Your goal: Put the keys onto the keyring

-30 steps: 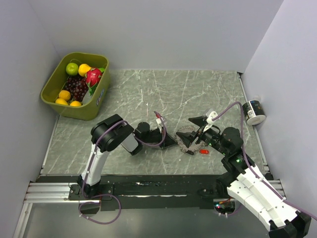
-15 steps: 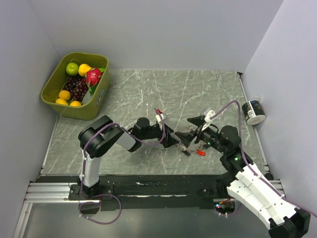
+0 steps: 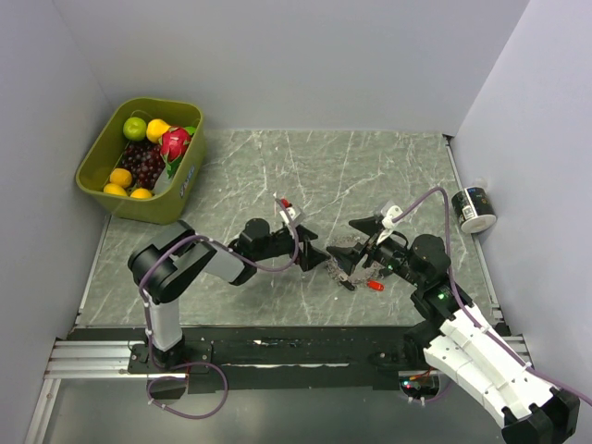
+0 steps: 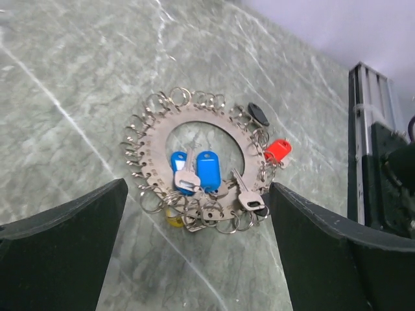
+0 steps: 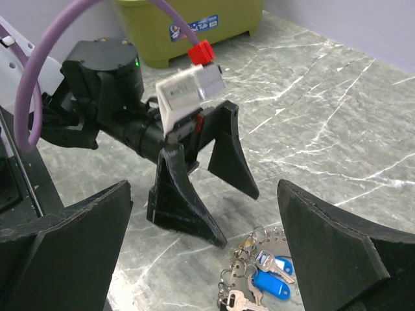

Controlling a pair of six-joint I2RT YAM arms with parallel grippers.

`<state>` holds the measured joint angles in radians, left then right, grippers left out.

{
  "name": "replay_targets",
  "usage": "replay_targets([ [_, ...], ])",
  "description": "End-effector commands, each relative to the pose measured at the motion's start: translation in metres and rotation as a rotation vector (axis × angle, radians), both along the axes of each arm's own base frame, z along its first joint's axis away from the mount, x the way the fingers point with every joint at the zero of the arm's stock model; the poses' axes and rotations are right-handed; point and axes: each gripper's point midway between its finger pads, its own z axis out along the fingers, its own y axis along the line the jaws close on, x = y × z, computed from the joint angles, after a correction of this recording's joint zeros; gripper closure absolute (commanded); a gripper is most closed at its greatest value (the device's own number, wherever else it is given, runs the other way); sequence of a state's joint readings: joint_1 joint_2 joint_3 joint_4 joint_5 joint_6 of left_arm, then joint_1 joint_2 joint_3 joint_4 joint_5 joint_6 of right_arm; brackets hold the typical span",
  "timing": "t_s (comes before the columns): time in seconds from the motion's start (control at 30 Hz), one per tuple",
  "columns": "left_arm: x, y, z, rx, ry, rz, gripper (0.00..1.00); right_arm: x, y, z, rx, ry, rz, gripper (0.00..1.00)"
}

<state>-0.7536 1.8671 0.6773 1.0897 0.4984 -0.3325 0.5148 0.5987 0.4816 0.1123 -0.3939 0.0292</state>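
Note:
The keyring (image 4: 155,139) is a flat silvery ring with many small split rings round its rim, lying on the marble table. Keys lie on it: two with blue heads (image 4: 207,170), one red (image 4: 279,150), two black (image 4: 258,115), and one yellow (image 4: 174,220) under the near rim. My left gripper (image 4: 198,191) is open just short of the ring, holding nothing. In the top view the keyring (image 3: 342,261) lies between my left gripper (image 3: 316,254) and my right gripper (image 3: 356,248), with the red key (image 3: 375,287) beside it. My right gripper (image 5: 202,188) is open and empty above the keyring (image 5: 249,249).
A green bin (image 3: 185,185) of fruit stands at the far left corner. A black-and-white roll (image 3: 476,208) sits beyond the table's right edge. A metal rail (image 3: 92,356) runs along the near edge. The two grippers face each other closely over the ring.
My left gripper has gone from shut to open, and the left arm has drawn back and raised its gripper. The right gripper shifted slightly left and stayed open.

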Motion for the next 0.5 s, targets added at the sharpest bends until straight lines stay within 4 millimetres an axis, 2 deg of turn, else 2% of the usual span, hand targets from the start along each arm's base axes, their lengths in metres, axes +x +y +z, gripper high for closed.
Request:
replay_targets([
  [0.0,0.005,0.013,0.038,-0.136,-0.024,0.014,0.04,0.001,0.003,0.009,0.023,-0.031,0.009,0.0],
  [0.07,0.005,0.02,0.044,-0.169,-0.02,0.022,0.04,0.002,0.002,0.009,0.022,-0.032,0.006,0.0],
  [0.23,0.022,0.046,0.062,-0.212,0.018,0.095,0.04,0.003,0.003,0.007,0.026,-0.023,0.004,0.0],
  [0.27,0.023,0.051,0.057,-0.186,0.034,0.116,0.04,0.003,0.004,0.007,0.028,-0.018,0.005,0.0],
  [0.3,0.03,0.06,0.067,-0.187,0.009,0.163,0.04,0.003,0.004,0.006,0.028,-0.015,0.007,0.0],
  [0.33,0.034,0.065,0.067,-0.167,0.0,0.195,0.04,0.003,0.004,0.006,0.03,-0.015,0.007,0.0],
  [0.37,0.037,0.07,0.082,-0.154,-0.062,0.218,0.03,0.003,0.004,0.005,0.028,-0.015,0.004,0.0],
  [0.4,0.039,0.075,0.067,-0.079,-0.017,0.242,0.04,0.004,0.003,0.004,0.03,-0.012,-0.004,0.0],
  [0.43,0.044,0.079,0.067,-0.045,-0.022,0.276,0.04,0.004,0.003,0.005,0.028,-0.014,-0.004,0.0],
  [0.47,0.048,0.081,0.083,-0.023,-0.071,0.288,0.04,0.004,0.003,0.006,0.028,-0.015,-0.004,0.0],
])
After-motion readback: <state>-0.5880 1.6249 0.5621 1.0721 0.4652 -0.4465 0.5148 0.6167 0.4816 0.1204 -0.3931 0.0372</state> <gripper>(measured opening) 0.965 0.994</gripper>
